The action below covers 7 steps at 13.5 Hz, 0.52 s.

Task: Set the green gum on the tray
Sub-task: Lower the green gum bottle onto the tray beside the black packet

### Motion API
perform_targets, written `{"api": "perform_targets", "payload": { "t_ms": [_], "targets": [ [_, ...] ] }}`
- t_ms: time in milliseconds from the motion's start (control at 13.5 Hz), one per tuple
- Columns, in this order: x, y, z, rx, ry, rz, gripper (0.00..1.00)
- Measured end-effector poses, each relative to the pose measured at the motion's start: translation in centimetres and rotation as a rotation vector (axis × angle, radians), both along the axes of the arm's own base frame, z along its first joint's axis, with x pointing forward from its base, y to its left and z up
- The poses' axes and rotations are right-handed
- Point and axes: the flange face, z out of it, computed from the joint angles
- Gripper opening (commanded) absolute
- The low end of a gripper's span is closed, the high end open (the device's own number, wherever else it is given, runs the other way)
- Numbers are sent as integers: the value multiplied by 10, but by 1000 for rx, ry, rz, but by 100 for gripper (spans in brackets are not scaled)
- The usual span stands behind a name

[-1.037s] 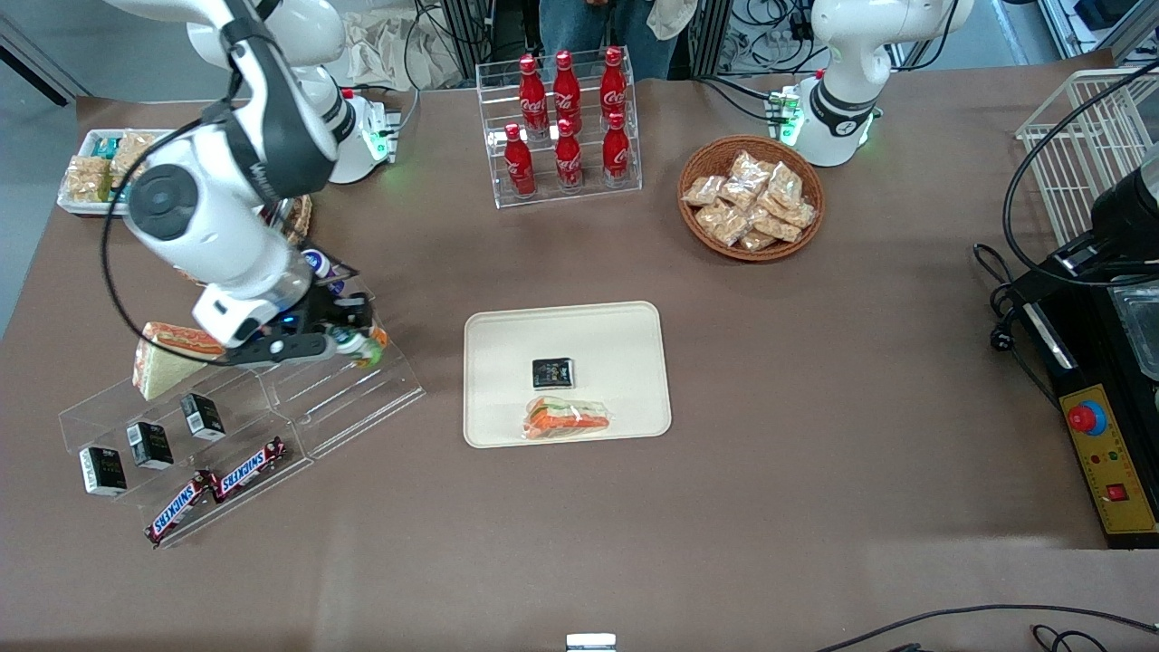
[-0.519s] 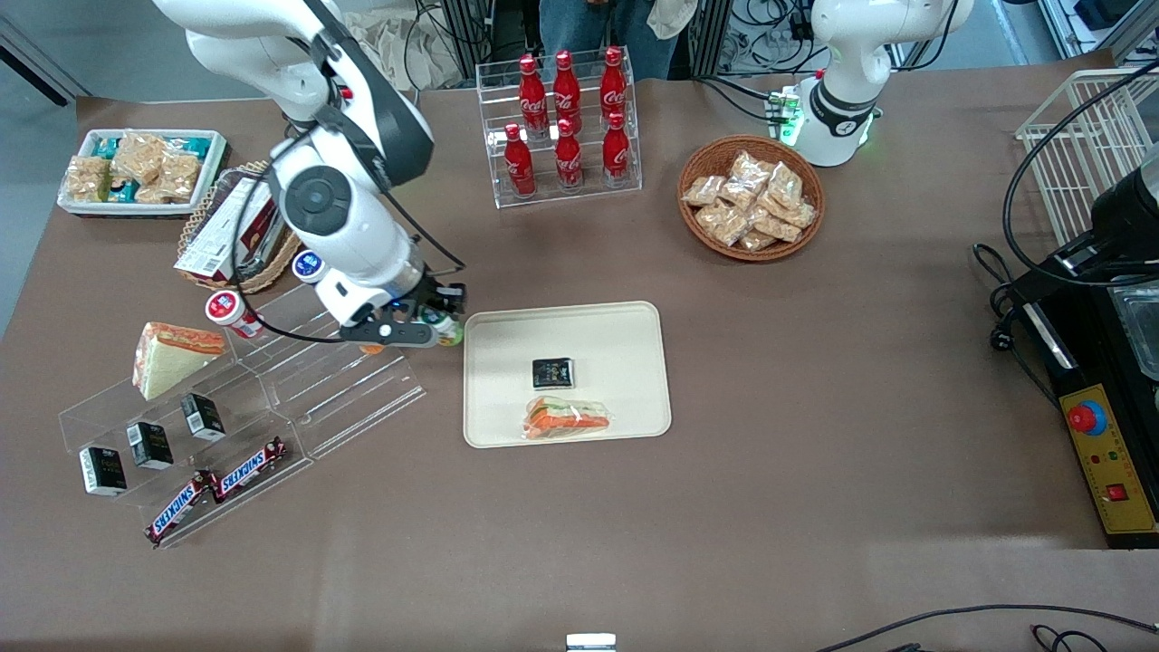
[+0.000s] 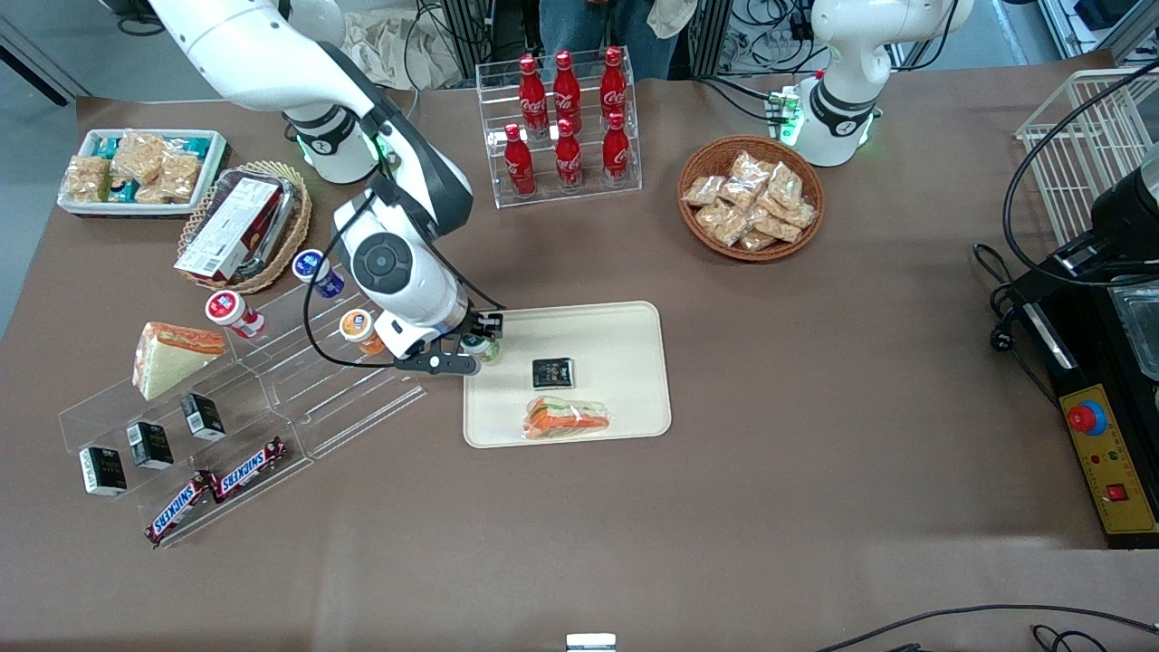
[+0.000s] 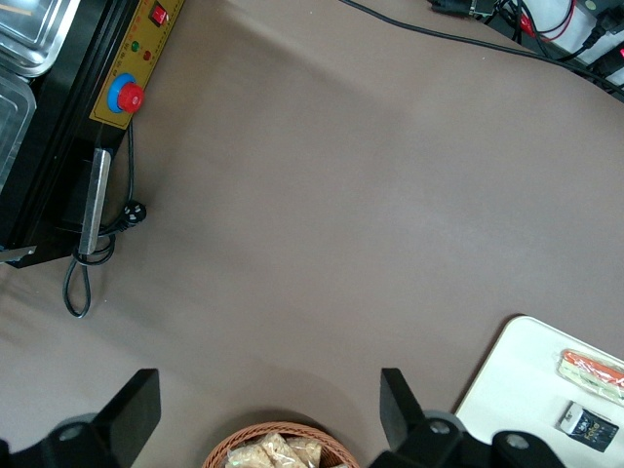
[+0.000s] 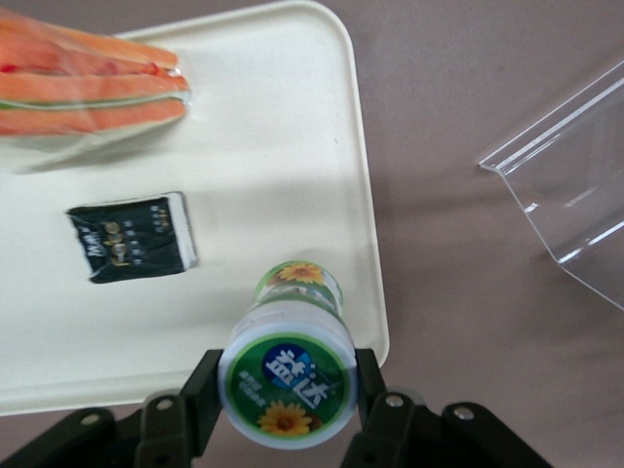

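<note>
My right gripper (image 3: 475,349) is shut on the green gum (image 3: 481,347), a small green bottle with a white lid, and holds it above the edge of the cream tray (image 3: 625,326) nearest the clear stand. In the right wrist view the gum (image 5: 289,375) sits between the black fingers (image 5: 205,390), lid toward the camera, over the tray's rim (image 5: 375,312). On the tray lie a black packet (image 3: 552,372) and a wrapped sandwich (image 3: 568,418).
A clear tiered stand (image 3: 299,389) beside the tray holds orange-bodied (image 3: 359,329), red-lidded (image 3: 226,311) and blue-lidded (image 3: 314,269) bottles, a sandwich, small boxes and Snickers bars. A cola rack (image 3: 566,122) and a snack basket (image 3: 750,197) stand farther from the camera.
My gripper has carried the green gum from the clear stand sideways toward the tray and now holds it over the tray's edge.
</note>
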Motion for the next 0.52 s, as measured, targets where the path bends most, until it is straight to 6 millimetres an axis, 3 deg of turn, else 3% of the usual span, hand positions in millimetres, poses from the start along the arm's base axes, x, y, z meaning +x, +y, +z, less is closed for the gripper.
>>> {"api": "perform_targets", "payload": {
  "t_ms": [222, 519],
  "targets": [
    [0, 0, -22, -5, 26, -1, 38],
    [-2, 2, -37, -5, 40, 2, 38]
  ]
}}
